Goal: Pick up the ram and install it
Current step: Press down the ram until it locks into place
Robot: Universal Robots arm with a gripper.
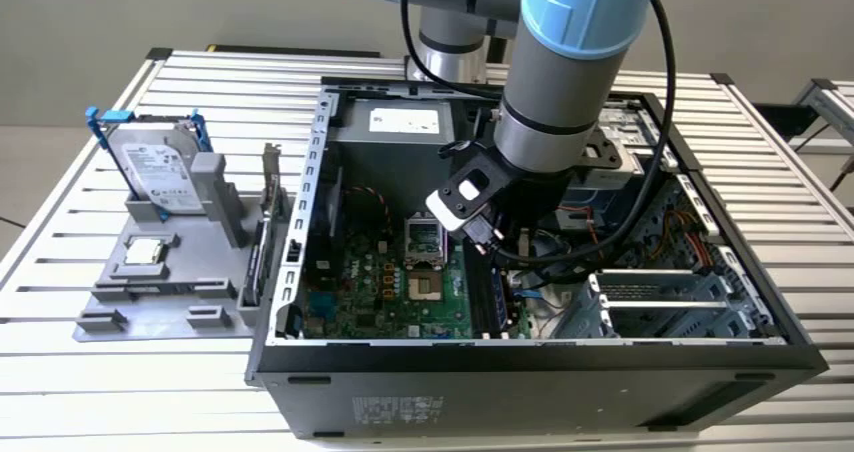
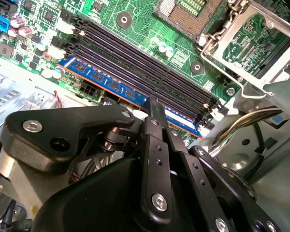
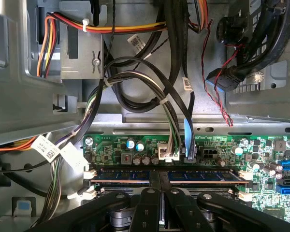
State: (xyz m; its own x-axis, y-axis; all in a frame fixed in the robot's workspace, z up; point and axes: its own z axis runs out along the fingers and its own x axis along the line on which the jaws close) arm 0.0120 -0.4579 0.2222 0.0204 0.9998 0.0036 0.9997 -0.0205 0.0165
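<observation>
The ram [image 2: 106,82] is a blue circuit-board stick standing in the outermost memory slot of the green motherboard [image 2: 135,14], and it appears edge-on in the first wrist view [image 3: 121,175]. My gripper [image 2: 157,104] is shut, its black fingertips together and resting on the ram's top edge near the middle of the stick. The first wrist view also has the gripper [image 3: 163,175] meeting that edge. In the exterior view the arm [image 1: 561,102] reaches down into the open computer case [image 1: 534,352], with the gripper low beside the motherboard.
Black memory slots [image 2: 135,58] lie beside the ram, then the open CPU socket [image 2: 183,9]. Bundled cables [image 3: 135,82] hang close behind the slot. Left of the case, a grey tray [image 1: 120,307] holds a hard drive [image 1: 158,167] and a CPU chip [image 1: 144,254].
</observation>
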